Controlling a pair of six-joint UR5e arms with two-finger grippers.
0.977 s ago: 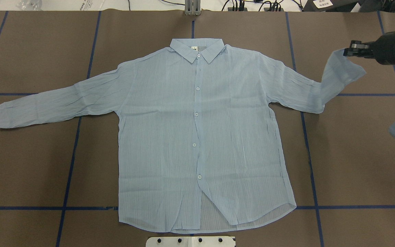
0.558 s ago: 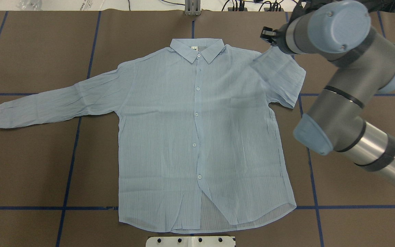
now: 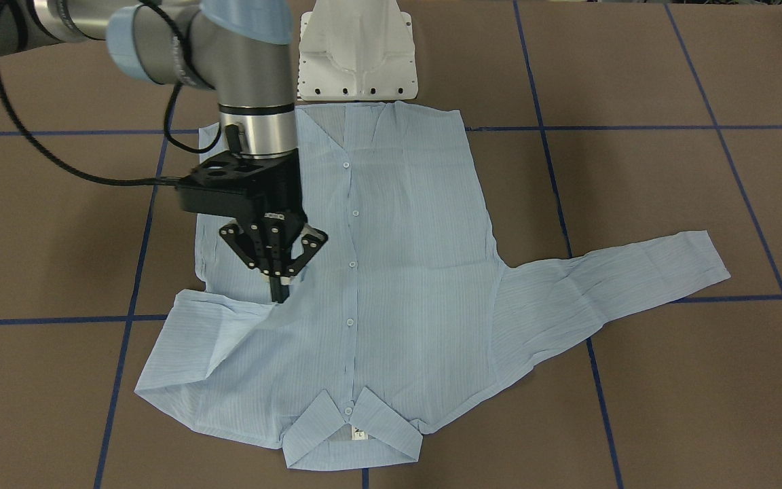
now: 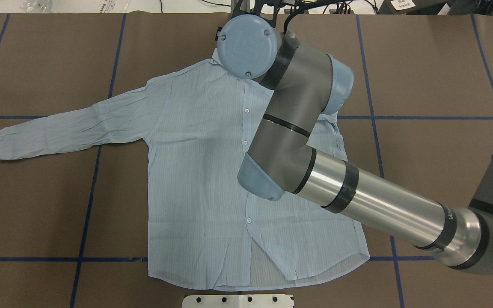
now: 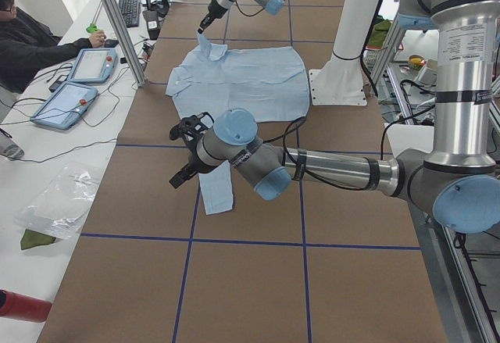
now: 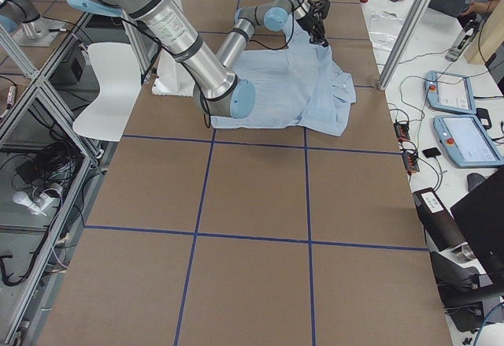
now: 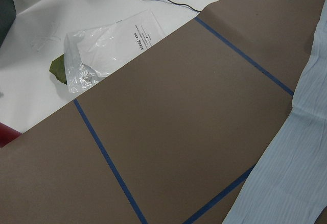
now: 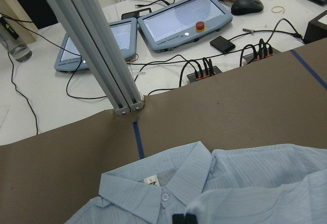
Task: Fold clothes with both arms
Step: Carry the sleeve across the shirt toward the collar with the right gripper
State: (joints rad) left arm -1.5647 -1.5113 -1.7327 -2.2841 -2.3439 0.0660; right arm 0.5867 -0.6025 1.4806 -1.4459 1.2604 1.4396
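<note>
We have swung the sleeve in across the shirt, which lies flat on the table; our right gripper pinches the sleeve near the collar; of the left gripper we cannot tell

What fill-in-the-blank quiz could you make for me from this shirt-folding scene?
1. The right arm has its jaws shut on one ___ of the shirt.
2. A row of small white ___ runs down the shirt's front.
3. The shirt's collar lies at the end farthest from the robot's white ___.
4. The brown table is crossed by ___ lines.

Missing words: sleeve; buttons; base; blue.
</note>
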